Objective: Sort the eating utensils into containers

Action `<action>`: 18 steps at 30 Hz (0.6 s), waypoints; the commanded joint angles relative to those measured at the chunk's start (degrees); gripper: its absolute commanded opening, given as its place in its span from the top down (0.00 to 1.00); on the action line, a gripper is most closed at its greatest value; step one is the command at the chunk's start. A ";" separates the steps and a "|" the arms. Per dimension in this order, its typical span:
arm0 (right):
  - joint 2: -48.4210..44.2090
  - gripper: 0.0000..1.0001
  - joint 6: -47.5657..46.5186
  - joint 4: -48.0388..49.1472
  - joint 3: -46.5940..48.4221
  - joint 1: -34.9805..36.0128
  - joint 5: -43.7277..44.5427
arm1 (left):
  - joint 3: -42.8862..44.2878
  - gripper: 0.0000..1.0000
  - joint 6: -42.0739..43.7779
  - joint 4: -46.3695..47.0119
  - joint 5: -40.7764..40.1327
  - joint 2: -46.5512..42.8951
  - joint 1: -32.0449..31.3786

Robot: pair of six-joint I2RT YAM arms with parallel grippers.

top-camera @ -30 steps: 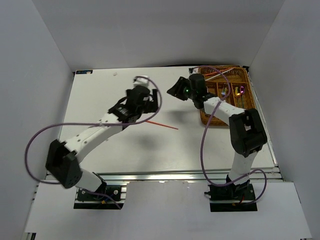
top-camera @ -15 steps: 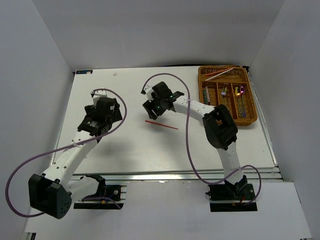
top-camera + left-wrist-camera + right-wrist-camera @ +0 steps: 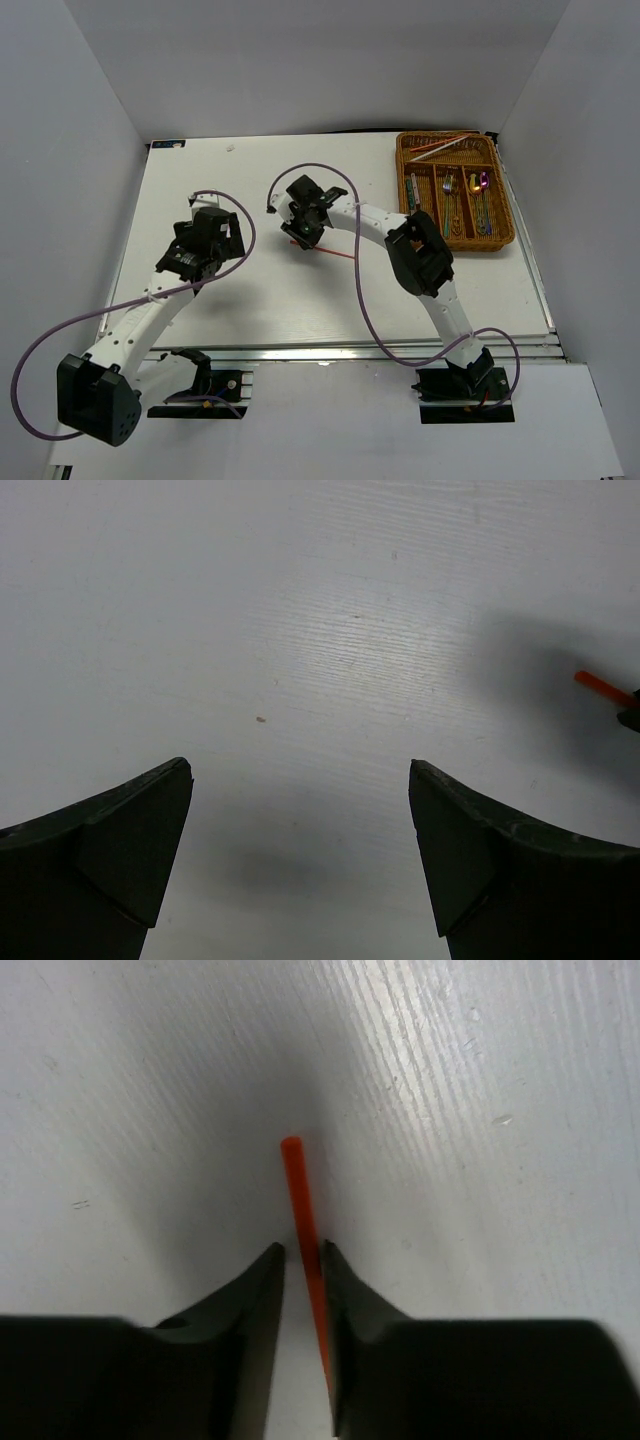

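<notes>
One red chopstick (image 3: 338, 254) lies on the white table, mid-field. My right gripper (image 3: 300, 232) is down over its left end. In the right wrist view the chopstick (image 3: 296, 1185) runs between the fingers of that gripper (image 3: 300, 1250), whose jaws are closed to a narrow gap around it. My left gripper (image 3: 212, 240) is open and empty over bare table to the left. In its view (image 3: 300, 770) the chopstick's end (image 3: 600, 685) shows at the right edge. The wicker tray (image 3: 401, 190) at the far right holds several utensils, including an iridescent spoon (image 3: 479, 183) and a red chopstick (image 3: 440, 146).
White walls enclose the table on three sides. Purple cables loop off both arms. The tray sits against the table's right edge.
My right arm moved slightly leftward and came down onto the red chopstick's left end. My left arm pulled back to the left and toward the near side.
</notes>
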 commanded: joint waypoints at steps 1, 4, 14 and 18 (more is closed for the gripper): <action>3.06 0.76 -1.77 -5.45 1.37 0.03 0.92 | 0.32 0.02 0.81 0.88 1.03 -1.84 -0.07; 3.76 0.86 -1.94 -6.51 -0.21 0.29 3.03 | 0.06 0.02 0.90 1.05 1.47 -2.63 0.01; -7.18 1.00 9.25 3.38 -0.29 -2.86 -7.87 | -0.38 0.02 1.34 1.41 1.82 -4.13 -0.07; -15.47 1.00 31.93 20.26 -3.46 -12.95 -9.87 | -0.73 0.02 1.16 1.58 1.65 -4.57 -0.07</action>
